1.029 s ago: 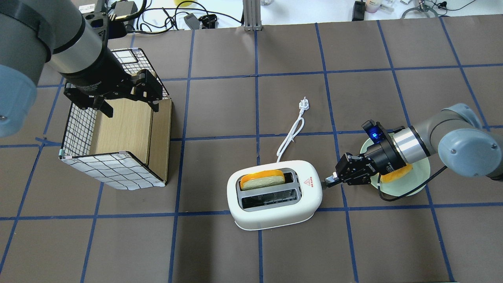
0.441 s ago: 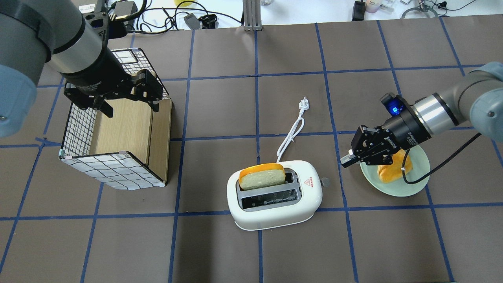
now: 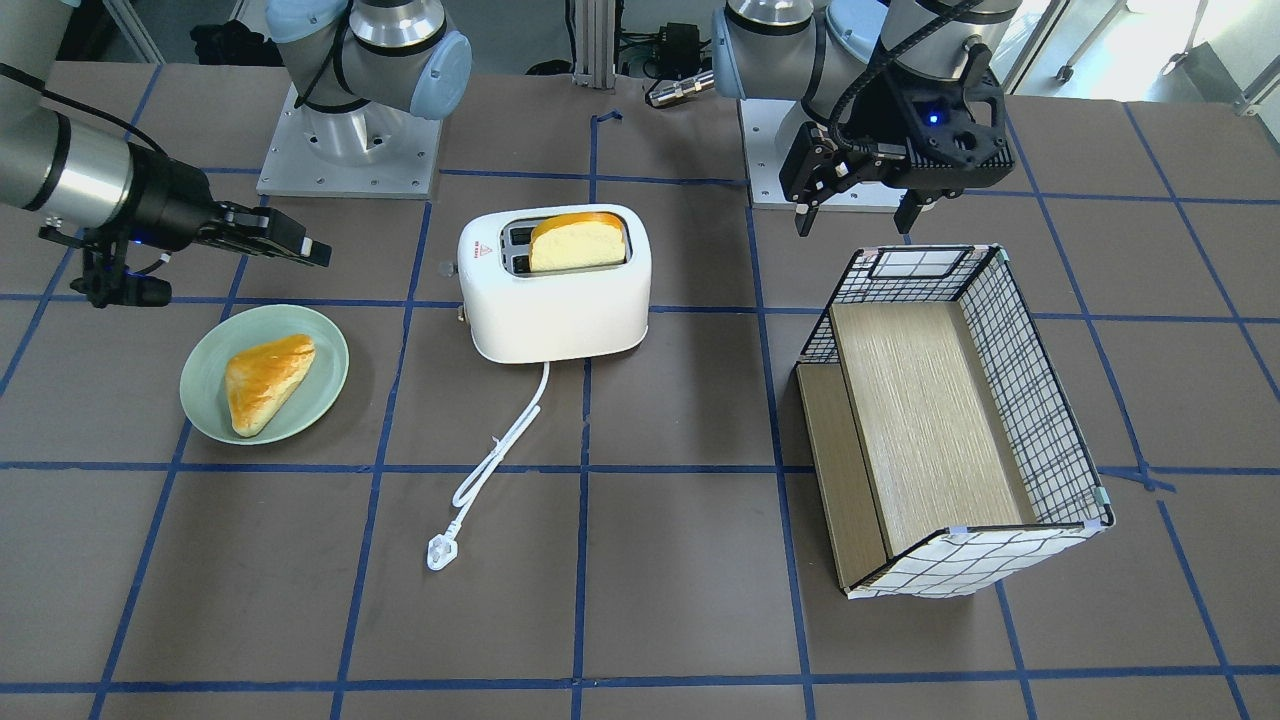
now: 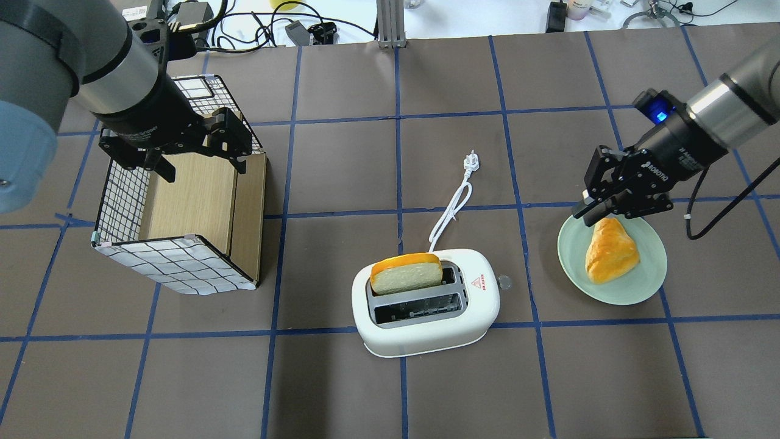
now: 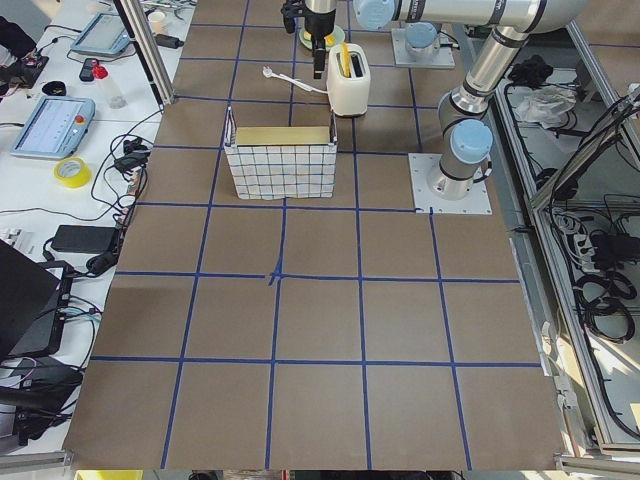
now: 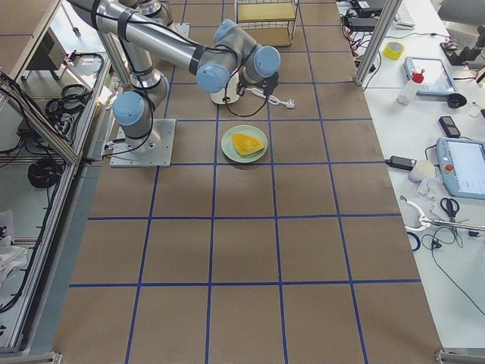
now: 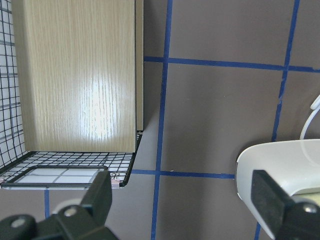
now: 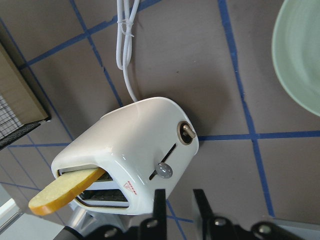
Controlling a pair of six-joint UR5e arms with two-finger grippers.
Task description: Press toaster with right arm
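**A:** Where's the toaster point(image 4: 426, 302) rn?

**B:** On the desk point(image 4: 341, 390), approx 6 o'clock of centre. There's a bread slice point(image 4: 407, 273) standing proud of the far slot. The lever point(image 4: 504, 281) is on the toaster's 3 o'clock end.

**A:** And the right end effector point(image 4: 586, 212)?

**B:** Off at the toaster's 2 o'clock, well apart from it, over the rim of the plate point(image 4: 646, 286) w/ the pastry point(image 4: 611, 250). Its fingers point(image 8: 159, 202) are narrow, nearly together, w/ nothing between them. The left end effector point(image 4: 204, 167) is spread wide over the basket point(image 4: 177, 262), so not involved.

**A:** So what goes wrong?

**B:** The lever's tiny. Come in slightly off and the tips skid off it, or shove the end wall instead. The toaster looks light, so it'd prob. slide toward 9 o'clock or tip. Drop too early and it clips the plate rim.

**A:** Would it latch?

**B:** Doubt it. The plug point(image 4: 471, 161) lies loose on the desk, so I'd guess the lever springs back up. Can't tell from the wrist view whether it's at the top of its slot.
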